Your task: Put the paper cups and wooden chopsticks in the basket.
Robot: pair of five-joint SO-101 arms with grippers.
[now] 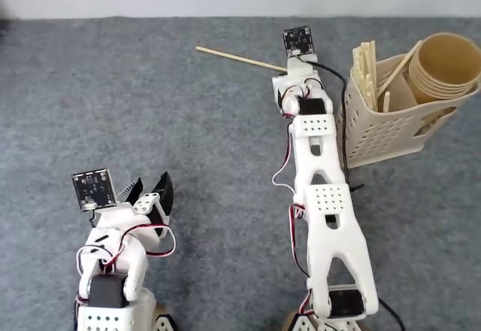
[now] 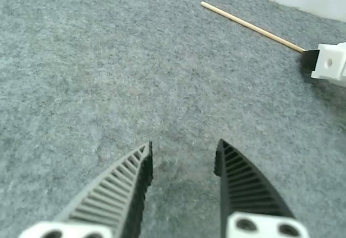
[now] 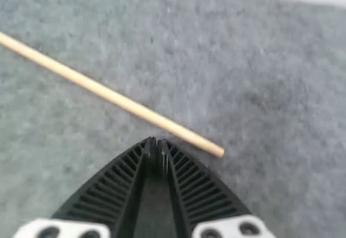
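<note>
- One wooden chopstick (image 1: 239,59) lies loose on the grey felt mat (image 1: 188,120), near the far edge, running slantwise away from the basket.
- We see the right gripper (image 3: 157,142) pinched fully together with nothing between its fingers. Its tips sit just beside the chopstick's nearer end, and we cannot tell whether they touch it.
- The basket (image 1: 376,139) stands just beside the outstretched right arm, on its outer side.
- A nested stack of paper cups (image 1: 447,64) sits in the basket, leaning outward.
- Several more chopsticks (image 1: 366,75) stand in the basket at the end nearest the arm.
- Well apart, the left gripper (image 1: 150,183) hangs low over bare mat, its fingers partly open and holding nothing.
</note>
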